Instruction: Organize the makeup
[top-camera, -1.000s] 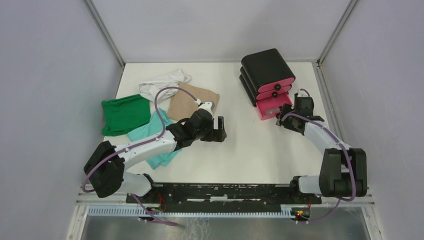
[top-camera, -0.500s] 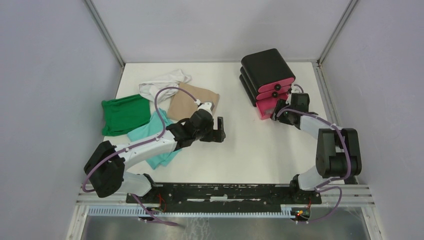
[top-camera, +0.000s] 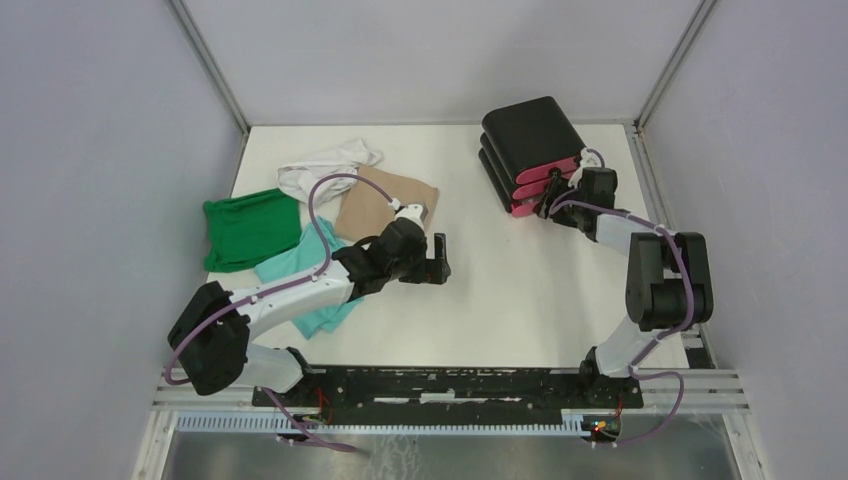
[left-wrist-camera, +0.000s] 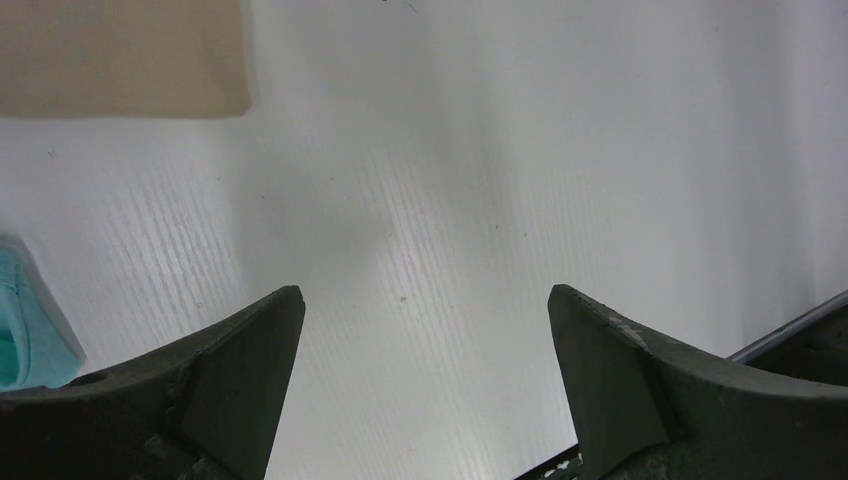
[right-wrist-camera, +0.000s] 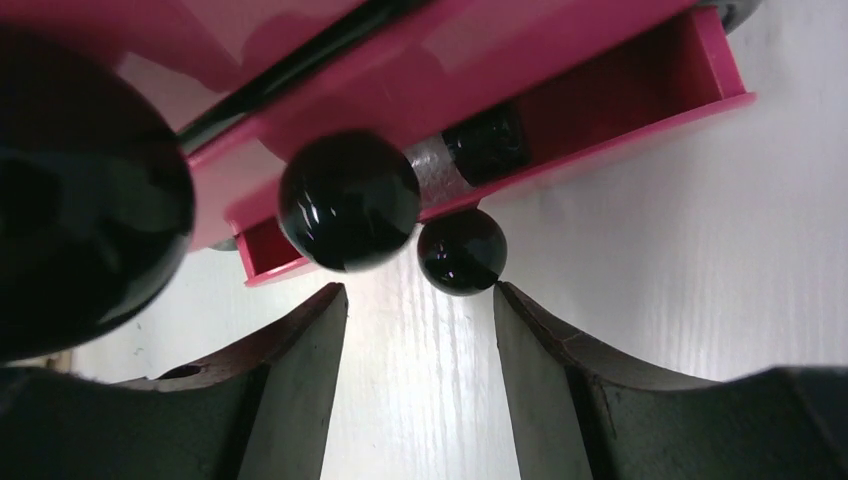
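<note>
The black box (top-camera: 530, 135) with pink drawers stands at the back right. In the right wrist view its bottom drawer (right-wrist-camera: 640, 110) is a little open, and the clear black-capped vial (right-wrist-camera: 470, 150) lies inside. My right gripper (top-camera: 550, 198) is open at the drawer fronts; in its wrist view the gripper (right-wrist-camera: 420, 290) sits just below the bottom drawer's black knob (right-wrist-camera: 461, 250), which touches the right fingertip. My left gripper (top-camera: 440, 258) is open and empty over bare table, as its wrist view (left-wrist-camera: 420, 300) shows. The puff, sponge, pad and jar are out of view.
Green cloth (top-camera: 250, 228), teal cloth (top-camera: 310, 265), white cloth (top-camera: 325, 165) and tan cloth (top-camera: 380, 200) lie at the left, under and beside my left arm. The tan cloth (left-wrist-camera: 120, 60) and teal cloth (left-wrist-camera: 25, 320) show at the left wrist view's edges. Walls enclose the table.
My right gripper has moved toward the black box and the bottom pink drawer has slid most of the way in. The left arm has not moved.
</note>
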